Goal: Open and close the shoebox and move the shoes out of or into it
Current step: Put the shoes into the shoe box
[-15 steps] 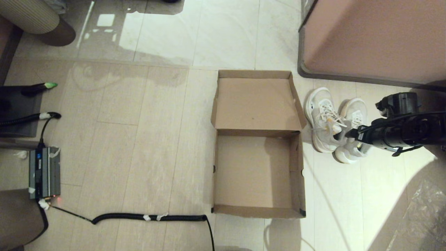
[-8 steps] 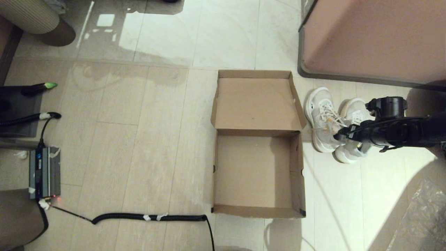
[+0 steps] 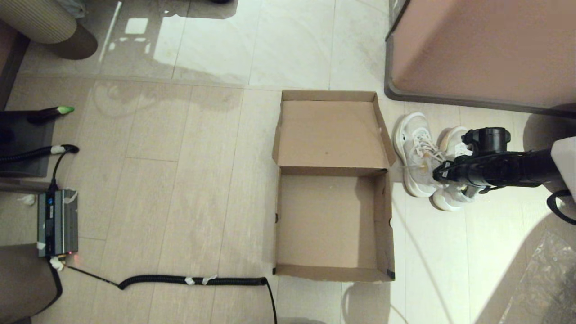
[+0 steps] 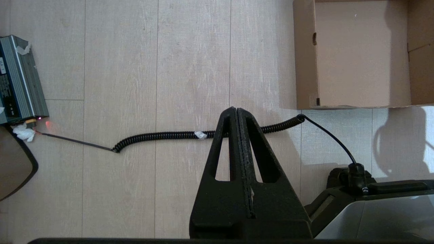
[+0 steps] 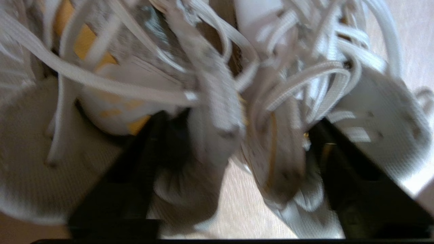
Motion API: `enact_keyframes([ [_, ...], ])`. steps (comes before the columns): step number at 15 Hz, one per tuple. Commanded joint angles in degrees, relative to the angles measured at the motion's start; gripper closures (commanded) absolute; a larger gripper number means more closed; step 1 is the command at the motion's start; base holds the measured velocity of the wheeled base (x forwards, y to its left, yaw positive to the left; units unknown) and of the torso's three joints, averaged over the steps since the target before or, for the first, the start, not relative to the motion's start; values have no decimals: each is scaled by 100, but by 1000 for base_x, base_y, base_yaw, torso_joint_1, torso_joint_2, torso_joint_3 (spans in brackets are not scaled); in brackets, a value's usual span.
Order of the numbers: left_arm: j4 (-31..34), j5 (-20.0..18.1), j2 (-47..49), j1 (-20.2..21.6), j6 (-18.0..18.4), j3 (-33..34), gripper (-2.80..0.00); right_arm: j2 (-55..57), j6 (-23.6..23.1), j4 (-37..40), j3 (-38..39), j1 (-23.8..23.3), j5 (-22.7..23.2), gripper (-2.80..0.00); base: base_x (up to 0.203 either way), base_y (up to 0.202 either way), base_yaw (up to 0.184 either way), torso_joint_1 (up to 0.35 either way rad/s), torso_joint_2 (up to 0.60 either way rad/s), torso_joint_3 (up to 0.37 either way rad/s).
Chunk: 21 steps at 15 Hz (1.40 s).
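Observation:
The brown shoebox [image 3: 276,225] lies open on the floor with nothing inside, its lid [image 3: 330,132] folded back flat on the far side. Two white sneakers [image 3: 416,148] stand side by side just right of the lid, toes pointing away. My right gripper [image 3: 438,173] reaches in from the right at their heel ends. In the right wrist view it is open [image 5: 234,135]: one black finger [image 5: 142,152] sits inside one shoe, the other finger [image 5: 339,159] inside the second, with both inner collar walls between them. My left gripper [image 4: 236,110] is shut and empty, parked above the coiled cable.
A large pinkish-tan block with a grey rim [image 3: 486,49] stands close behind the shoes at the far right. A black coiled cable [image 3: 193,281] runs along the floor from a grey power unit [image 3: 56,222] to the box's near left corner.
My right arm has slid left and settled lower over the heels of the two shoes. The shoes, the box and the left arm have not moved.

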Motion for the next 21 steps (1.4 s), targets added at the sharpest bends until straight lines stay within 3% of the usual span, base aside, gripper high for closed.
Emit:
enact_keyframes([
  [1, -1, 0, 7, 0, 0, 0, 0, 397, -25, 33, -382, 0, -5, 0, 0, 0, 0, 0, 0, 0],
  [12, -1, 0, 7, 0, 0, 0, 0, 728, 30, 205, -483, 0, 80, 0, 0, 0, 0, 0, 0, 0],
  [14, -1, 0, 7, 0, 0, 0, 0, 432, -5, 333, -411, -3, 75, 0, 0, 0, 0, 0, 0, 0],
  [18, -1, 0, 7, 0, 0, 0, 0, -652, -102, 1338, -195, -165, 296, 0, 0, 0, 0, 0, 0, 0],
  [21, -1, -7, 7, 0, 0, 0, 0, -1550, -199, 1722, 391, -260, 481, 0, 0, 0, 0, 0, 0, 0],
])
